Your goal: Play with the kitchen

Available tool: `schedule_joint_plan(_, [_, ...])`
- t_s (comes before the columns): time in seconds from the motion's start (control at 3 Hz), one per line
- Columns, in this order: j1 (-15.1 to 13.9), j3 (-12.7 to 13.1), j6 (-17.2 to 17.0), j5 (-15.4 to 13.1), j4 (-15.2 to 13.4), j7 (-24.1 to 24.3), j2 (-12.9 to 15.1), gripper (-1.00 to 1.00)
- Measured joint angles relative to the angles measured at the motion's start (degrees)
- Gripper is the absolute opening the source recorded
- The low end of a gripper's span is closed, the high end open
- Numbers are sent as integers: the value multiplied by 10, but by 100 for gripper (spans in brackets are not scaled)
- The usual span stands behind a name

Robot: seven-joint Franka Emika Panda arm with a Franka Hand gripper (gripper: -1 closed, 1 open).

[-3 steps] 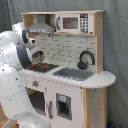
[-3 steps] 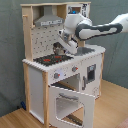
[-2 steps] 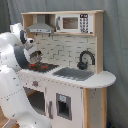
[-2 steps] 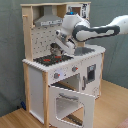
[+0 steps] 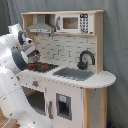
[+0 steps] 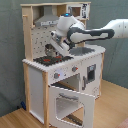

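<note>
The kitchen (image 5: 75,80) is a tall toy of pale wood and white panels, seen in both exterior views. Its black-and-red hob (image 5: 43,66) lies left of the sink (image 5: 75,74) and the black tap (image 5: 86,59). A grey hood (image 5: 40,27) hangs above the hob. In the second exterior view the oven door (image 6: 73,102) hangs open and swung out sideways under the hob (image 6: 53,59). My gripper (image 6: 51,49) hovers just over the hob's back edge, in front of the pegboard (image 6: 36,42). In the first exterior view the gripper (image 5: 33,55) is partly hidden behind my wrist.
A toy microwave (image 5: 73,23) sits on the top shelf. My white arm (image 5: 12,95) fills the first exterior view's left. The rounded counter end (image 5: 102,80) juts out beside the sink. A wooden floor (image 6: 112,107) lies around the kitchen, with a grey curtain behind.
My arm has swung toward the hob, moving to the second exterior view's left. The gripper now sits close above the hob. The oven door has stayed open.
</note>
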Motion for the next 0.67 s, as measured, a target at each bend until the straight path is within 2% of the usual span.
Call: schedule_joint_plan(0.67, [-57, 43, -33, 38, 80, 1, -43, -100])
